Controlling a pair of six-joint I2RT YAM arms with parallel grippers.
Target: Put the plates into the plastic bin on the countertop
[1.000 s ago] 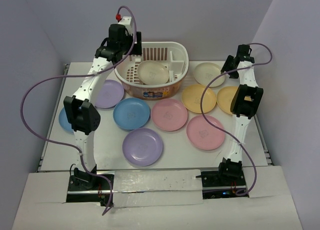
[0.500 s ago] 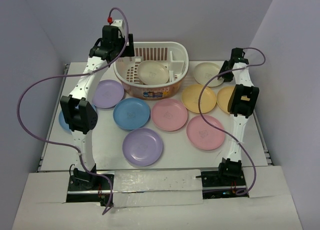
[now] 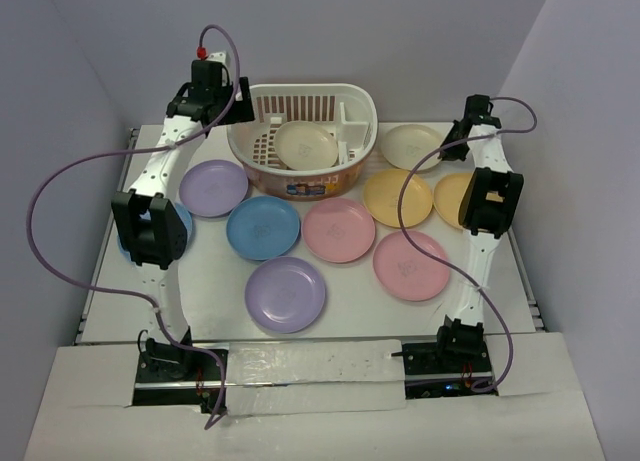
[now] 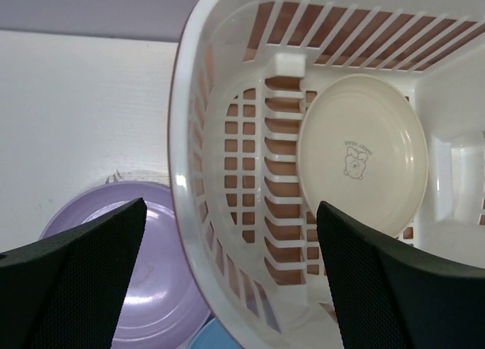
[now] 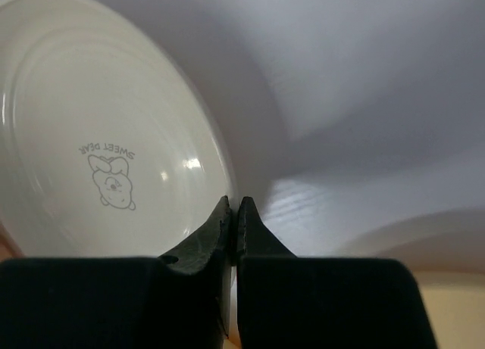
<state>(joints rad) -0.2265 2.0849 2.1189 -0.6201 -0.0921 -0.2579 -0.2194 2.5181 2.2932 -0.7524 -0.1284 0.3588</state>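
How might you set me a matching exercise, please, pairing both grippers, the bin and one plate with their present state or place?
Things:
1. left gripper
2. right gripper
3. cream-white oval slotted plastic bin
4. front lilac round plastic plate

States or places:
A. shut, at the rim of the far cream plate
B. holds one cream round plate
C. open, over the bin's left rim
D. lies flat on the matte white countertop, nearest the arm bases

Pairs: 1-C, 2-A, 3-B, 4-D

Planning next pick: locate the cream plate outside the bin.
The cream plate lies far right in the top view, between plastic bin and right hand, behind a yellow plate.
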